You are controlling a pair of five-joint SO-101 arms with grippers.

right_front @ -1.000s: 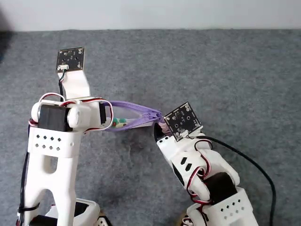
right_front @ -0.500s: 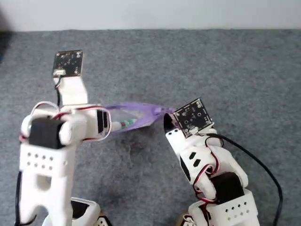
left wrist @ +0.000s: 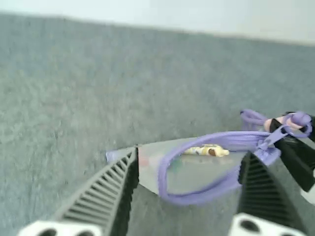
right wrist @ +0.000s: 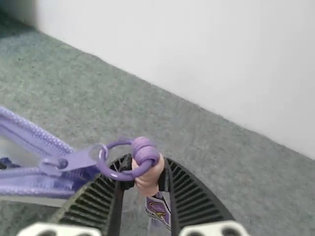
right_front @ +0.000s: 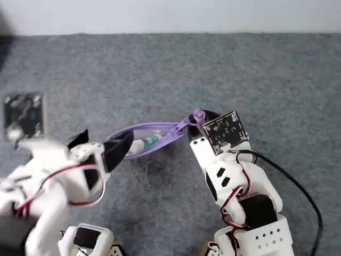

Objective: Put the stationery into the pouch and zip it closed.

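A purple-edged clear pouch (right_front: pixel 152 140) hangs above the grey carpet with a green-tipped pen (right_front: pixel 149 142) inside it. In the left wrist view the pouch (left wrist: pixel 197 167) holds a yellowish item (left wrist: pixel 206 151), and its zipper band bows outward. My right gripper (right_front: pixel 196 122) is at the pouch's right end, shut on the zipper pull (right wrist: pixel 142 164), a pink charm on a purple ring. My left gripper (right_front: pixel 114 152) stands open at the pouch's left end; its fingers (left wrist: pixel 115 179) spread wide on either side of the pouch, with nothing held.
Grey carpet (right_front: pixel 266 80) stretches below the pouch, with a white wall (right wrist: pixel 197 49) along its far edge. A black cable (right_front: pixel 290 186) trails from the right arm toward the near right.
The left arm has risen and let go of the pouch's left end. The right gripper drew the zipper pull a little to the right and away.
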